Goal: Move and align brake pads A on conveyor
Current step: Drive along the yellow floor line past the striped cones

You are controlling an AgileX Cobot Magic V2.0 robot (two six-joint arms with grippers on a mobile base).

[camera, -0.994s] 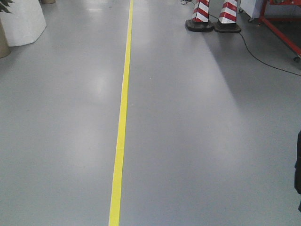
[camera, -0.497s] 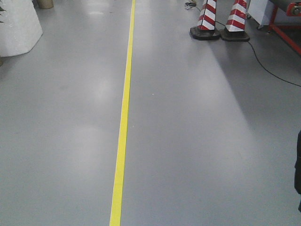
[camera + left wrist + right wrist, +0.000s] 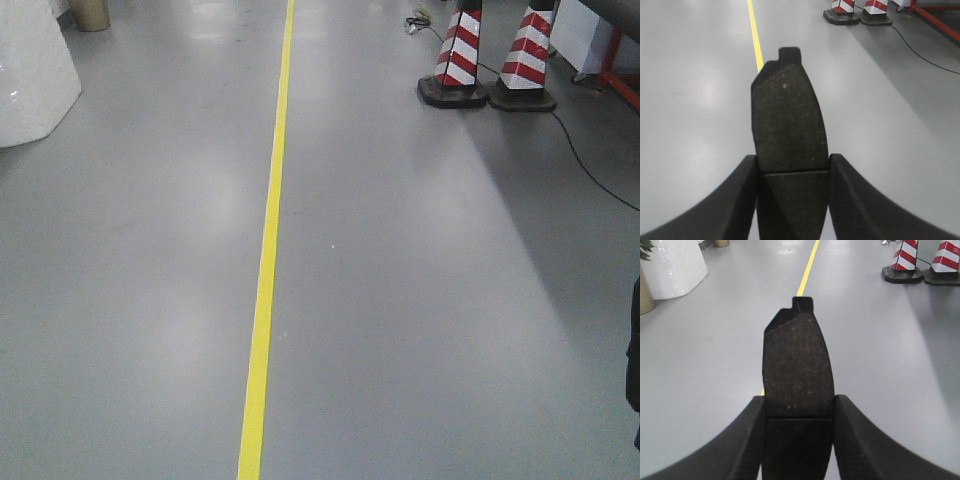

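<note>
My left gripper [image 3: 792, 165] is clamped on the left pad [image 3: 787, 115], with one finger [image 3: 732, 197] against each long edge. The pad's rough dark face looks up at the wrist camera. Its cross groove sits level with the fingertips, and the far half sticks out past them, ending in a small square tab. It hangs over the grey floor [image 3: 700, 100], touching nothing but the fingers.

My right gripper [image 3: 797, 407] pinches the right pad [image 3: 797, 360] the same way: fingers on both long edges, rough face up, groove at the fingertips, tab at the far end.

Beyond the pads, a yellow line [image 3: 268, 250] runs from near to far along the floor. In both wrist views it passes out of sight behind the pad. Two red-and-white cones [image 3: 460, 60] stand side by side at the far right. A black cable [image 3: 590, 165] trails from behind them toward the near right. A red frame [image 3: 622, 88] shows at the far right edge, past the cones. At the far left stands a white block [image 3: 30, 80], with a tan cylinder [image 3: 90, 12] behind it. From the right wrist I also see a green leaf [image 3: 645, 246] in the far left corner. A dark shape [image 3: 634, 350] cuts into the right edge of the front view; I cannot tell what it is.
</note>
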